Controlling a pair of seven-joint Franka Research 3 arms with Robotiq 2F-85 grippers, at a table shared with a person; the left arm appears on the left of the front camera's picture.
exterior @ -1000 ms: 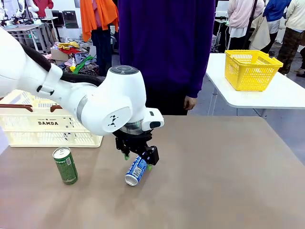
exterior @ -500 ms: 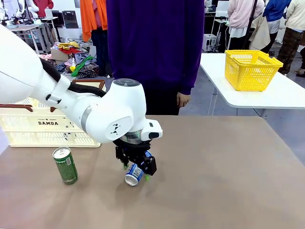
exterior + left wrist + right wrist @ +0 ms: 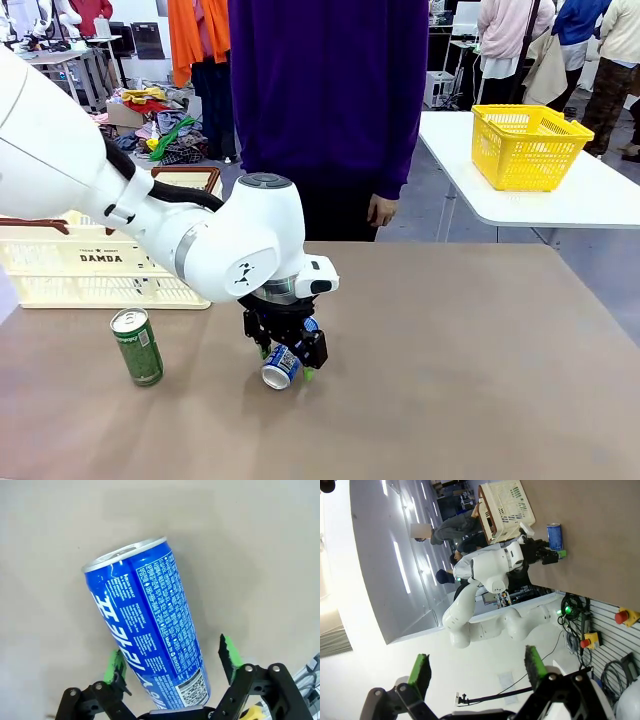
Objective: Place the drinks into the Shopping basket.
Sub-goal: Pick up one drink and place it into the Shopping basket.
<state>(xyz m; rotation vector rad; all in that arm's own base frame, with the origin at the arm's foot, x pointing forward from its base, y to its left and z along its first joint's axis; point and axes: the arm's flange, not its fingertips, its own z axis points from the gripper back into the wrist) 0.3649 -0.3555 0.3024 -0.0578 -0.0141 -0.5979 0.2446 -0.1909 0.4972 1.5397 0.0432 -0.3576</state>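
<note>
Progress: 0 of 2 drinks in Shopping basket (image 3: 100, 270); you've both left to move.
Cans: blue can (image 3: 283, 364) on its side on counter (image 3: 450, 350); green can (image 3: 137, 346) upright at its 9 o'clock; basket at its 10 o'clock.
Claws: left claw (image 3: 287, 363) apart, straddling blue can, not clamped yet; right claw (image 3: 476, 669) apart, empty.
Vs 1 s ago: left claw dropped lower round blue can; green can unmoved.
Next: you grip, lift, carry to basket.

The left arm (image 3: 150, 220) is spanning from the upper left of the frame to lower centre, its wrist bending downward. The left gripper (image 3: 285, 370) is pointing down with its jaws standing apart. The right gripper (image 3: 477, 670) is holding its fingers wide apart at the bottom edge.
</note>
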